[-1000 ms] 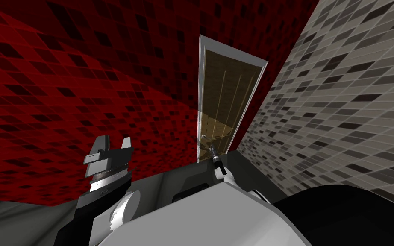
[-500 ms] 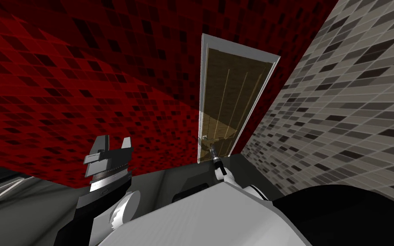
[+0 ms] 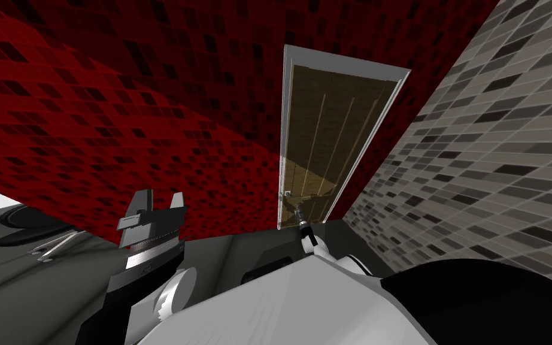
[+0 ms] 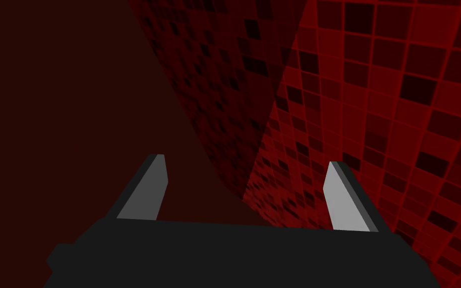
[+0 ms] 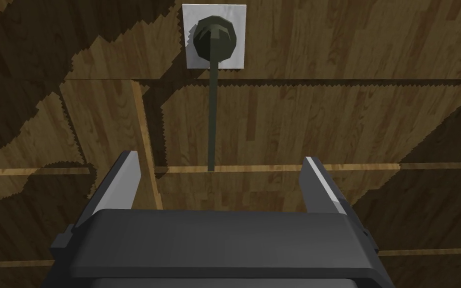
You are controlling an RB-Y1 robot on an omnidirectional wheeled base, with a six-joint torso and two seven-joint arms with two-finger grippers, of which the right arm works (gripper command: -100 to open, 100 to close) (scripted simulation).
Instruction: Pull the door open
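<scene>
Door (image 3: 328, 138) sits in the red tiled wall (image 3: 119, 120), apparently shut. Closing now would likely catch only the tip of its dark lever handle (image 5: 213, 120) and slip off on the pull. That tip lies centred between the spread right fingers (image 5: 124, 182), level with their ends, untouched. Left fingers (image 4: 147, 192) are spread too, idle.

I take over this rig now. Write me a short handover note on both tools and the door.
Left tool: open, empty, raised at my left side.
Right tool: open, facing the brown wooden door; the dark lever handle on its white square plate ends between the fingers, not gripped.
Done: right tool is at the handle.
Left: shut on the lever, pull the door open.
</scene>
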